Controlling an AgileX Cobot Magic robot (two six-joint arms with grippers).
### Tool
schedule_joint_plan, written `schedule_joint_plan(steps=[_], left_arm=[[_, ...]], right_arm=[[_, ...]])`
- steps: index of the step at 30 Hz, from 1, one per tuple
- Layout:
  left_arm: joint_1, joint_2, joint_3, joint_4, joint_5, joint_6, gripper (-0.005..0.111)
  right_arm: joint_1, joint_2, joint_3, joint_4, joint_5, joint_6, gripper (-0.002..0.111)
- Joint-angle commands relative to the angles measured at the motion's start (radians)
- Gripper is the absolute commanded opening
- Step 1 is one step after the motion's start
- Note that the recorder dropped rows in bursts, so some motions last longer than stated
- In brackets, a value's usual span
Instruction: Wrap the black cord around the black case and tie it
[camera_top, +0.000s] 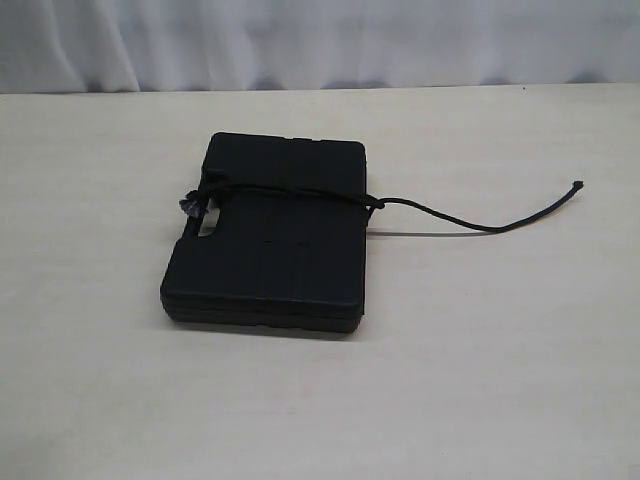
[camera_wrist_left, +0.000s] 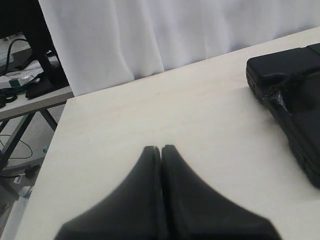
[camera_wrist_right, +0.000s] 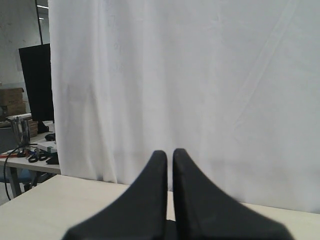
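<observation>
The black case (camera_top: 270, 235) lies flat in the middle of the pale table. The black cord (camera_top: 300, 192) runs across its top near the far end, with a frayed knot (camera_top: 190, 207) at the left edge beside the handle cutout. A second knot sits at the right edge (camera_top: 374, 202), and the loose tail (camera_top: 490, 224) trails right over the table. Neither gripper shows in the exterior view. My left gripper (camera_wrist_left: 160, 148) is shut and empty above bare table, the case (camera_wrist_left: 295, 95) off to one side. My right gripper (camera_wrist_right: 170, 152) is shut and empty, facing a white curtain.
A white curtain (camera_top: 320, 40) hangs behind the table's far edge. The left wrist view shows the table's corner (camera_wrist_left: 70, 102) and, beyond it, a side bench with cables (camera_wrist_left: 20, 75). The right wrist view shows a dark monitor (camera_wrist_right: 36, 80) and a cluttered desk (camera_wrist_right: 35, 152).
</observation>
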Motion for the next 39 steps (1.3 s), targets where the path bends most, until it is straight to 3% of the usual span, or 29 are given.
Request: schedule_joint_plan(steps=[1, 27, 35, 37, 39], left_arm=[[0.004, -0.004, 0.003, -0.011, -0.002, -0.003, 0.000], [0.004, -0.004, 0.003, -0.010, 0.000, -0.009, 0.000], [0.004, -0.004, 0.003, -0.010, 0.000, -0.009, 0.000], [0.004, -0.004, 0.003, -0.010, 0.000, -0.009, 0.000], [0.004, -0.004, 0.003, -0.010, 0.000, -0.009, 0.000]], right_arm=[[0.002, -0.005, 0.003, 0.003, 0.004, 0.004, 0.004], [0.005, -0.005, 0.003, 0.003, 0.004, 0.004, 0.004], [0.103, -0.005, 0.015, 0.005, 0.004, 0.004, 0.004], [0.106, -0.005, 0.034, 0.079, 0.001, 0.004, 0.004], [0.104, -0.016, 0.070, 0.299, 0.001, 0.004, 0.004]])
